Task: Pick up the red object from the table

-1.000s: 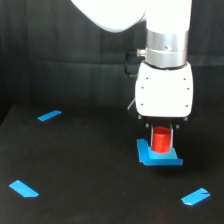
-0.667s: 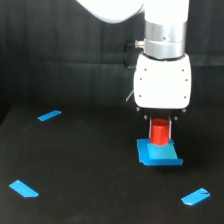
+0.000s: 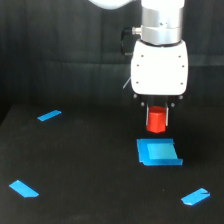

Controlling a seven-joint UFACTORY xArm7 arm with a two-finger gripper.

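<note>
The red object [image 3: 156, 120], a small stubby red-orange block, hangs in the air under the white arm, clear of the black table [image 3: 90, 170]. My gripper [image 3: 156, 122] is shut on it, with dark fingers showing on either side of the block. The block's top is in view below the gripper body. Below it and slightly toward the front lies the blue square patch [image 3: 157, 152], with a visible gap between block and patch.
Blue tape strips lie on the table: one at the exterior view's left rear [image 3: 49, 116], one at the front left [image 3: 23, 188], one at the front right [image 3: 195, 196]. A dark backdrop stands behind the table.
The gripper has risen with the red object in it, lifting the block off the blue square patch. The patch and tape strips have stayed put.
</note>
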